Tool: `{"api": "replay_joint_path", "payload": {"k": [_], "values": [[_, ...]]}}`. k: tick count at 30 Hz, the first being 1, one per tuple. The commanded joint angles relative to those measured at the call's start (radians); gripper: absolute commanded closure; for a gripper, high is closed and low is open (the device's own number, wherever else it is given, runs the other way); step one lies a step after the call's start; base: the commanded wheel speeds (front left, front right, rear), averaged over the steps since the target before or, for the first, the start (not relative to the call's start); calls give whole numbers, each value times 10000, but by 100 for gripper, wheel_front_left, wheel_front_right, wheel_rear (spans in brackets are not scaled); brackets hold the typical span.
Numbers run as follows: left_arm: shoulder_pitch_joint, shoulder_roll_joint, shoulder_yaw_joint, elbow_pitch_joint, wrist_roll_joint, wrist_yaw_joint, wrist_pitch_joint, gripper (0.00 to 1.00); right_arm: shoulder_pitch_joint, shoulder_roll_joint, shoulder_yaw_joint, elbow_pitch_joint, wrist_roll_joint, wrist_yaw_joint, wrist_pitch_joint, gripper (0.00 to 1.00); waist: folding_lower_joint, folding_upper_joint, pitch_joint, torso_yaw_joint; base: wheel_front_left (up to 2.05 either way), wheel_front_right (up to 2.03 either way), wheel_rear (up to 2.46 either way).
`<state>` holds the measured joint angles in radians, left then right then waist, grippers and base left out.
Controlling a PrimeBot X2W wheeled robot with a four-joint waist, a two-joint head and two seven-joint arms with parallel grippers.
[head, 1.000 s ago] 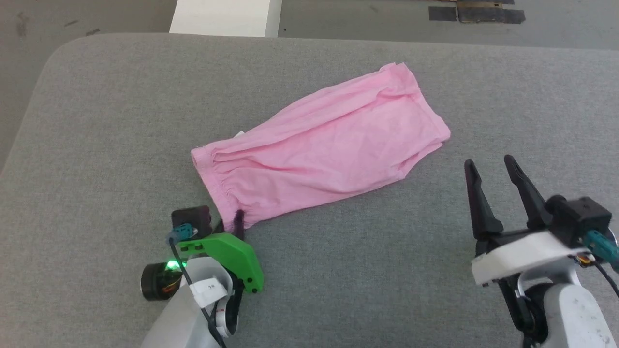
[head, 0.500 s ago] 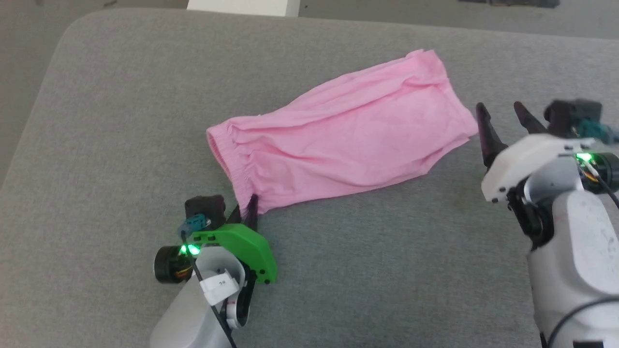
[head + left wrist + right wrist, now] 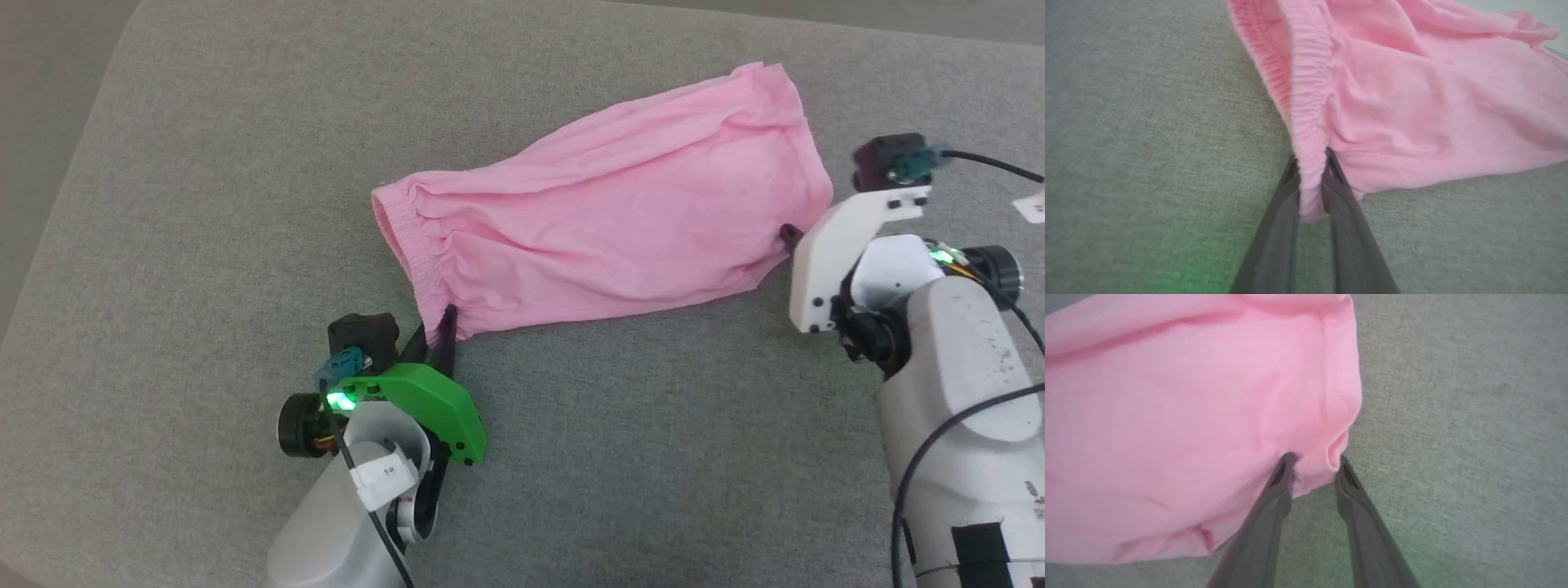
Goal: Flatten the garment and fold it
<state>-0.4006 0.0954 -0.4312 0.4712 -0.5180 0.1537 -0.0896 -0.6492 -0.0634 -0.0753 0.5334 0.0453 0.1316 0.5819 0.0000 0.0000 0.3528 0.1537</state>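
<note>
The light-pink garment (image 3: 604,229) lies spread slantwise on the grey padded surface (image 3: 204,204), gathered elastic hem to the left. My left gripper (image 3: 437,327) is at the hem's near corner. In the left wrist view that gripper (image 3: 1311,179) is shut, pinching the gathered hem of the garment (image 3: 1412,102). My right gripper (image 3: 790,237) is at the garment's near right corner, mostly hidden behind its white mount. In the right wrist view its fingers (image 3: 1316,459) stand apart astride the corner of the garment (image 3: 1188,416), with a fold of cloth bunched between the tips.
The grey surface's rounded far left corner (image 3: 139,16) and left edge border bare floor (image 3: 33,122). Grey surface extends in front of the garment between my two arms (image 3: 653,425).
The head camera has shifted. My right gripper travelled from the front right up to the garment's right corner and its jaws narrowed. My left gripper closed on the hem.
</note>
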Motion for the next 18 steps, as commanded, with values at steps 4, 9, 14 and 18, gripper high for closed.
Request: {"api": "replay_joint_path", "payload": {"k": [4,9,14,18], "values": [[70,197,-39,270,58,19,-21,100,270,-139,426,-318,37,-9,-399,100,0,0,-225,-160,0,0,0],[307,338,-199,253,135,-12,-21,100,1216,-566,541,-1351,154,-9,-1323,100,0,0,-767,-327,0,0,0],[725,716,-313,-119,223,-52,32,100,2934,-687,591,-3269,525,-9,-1455,100,0,0,-1259,-642,0,0,0],[1210,1064,-475,-623,241,-74,435,100,4561,-452,262,-4882,769,-9,-1194,100,0,0,-1492,-914,0,0,0]]}}
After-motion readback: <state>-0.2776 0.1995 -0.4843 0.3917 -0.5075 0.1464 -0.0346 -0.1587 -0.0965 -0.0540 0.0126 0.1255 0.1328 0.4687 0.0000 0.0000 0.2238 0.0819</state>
